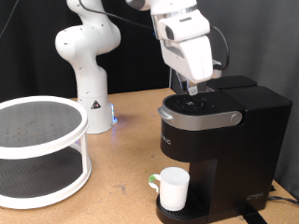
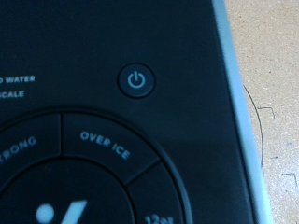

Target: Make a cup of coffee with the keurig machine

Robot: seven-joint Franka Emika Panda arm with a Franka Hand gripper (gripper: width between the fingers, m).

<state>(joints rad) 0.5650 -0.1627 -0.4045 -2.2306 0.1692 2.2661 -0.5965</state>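
White two-tier rack (image 1: 37,149) at exterior view's left, unused. Cup (image 1: 174,188) already on the drip base of the keurig machine (image 1: 220,149), lid down. Gripper (image 1: 193,91) just above the button panel (image 2: 93,159), beside the power button (image 2: 136,80); finger spread cannot be told, brewing not evident.

Exterior view: even, bright indoor light, seemingly from above; soft short shadows under white two-tier stand (image 1: 37,149) and under cup (image 1: 174,188). Black backdrop swallows detail. Blue LED glow on desk (image 1: 121,163) at arm base. Keurig machine (image 1: 220,140) body very dark, faint sheen on silver rim. Slightly soft, low resolution. Wrist view: extreme close-up of button panel (image 2: 112,112), dim, bluish cast; lettering blurred, worst toward lower edge; power icon glows faintly
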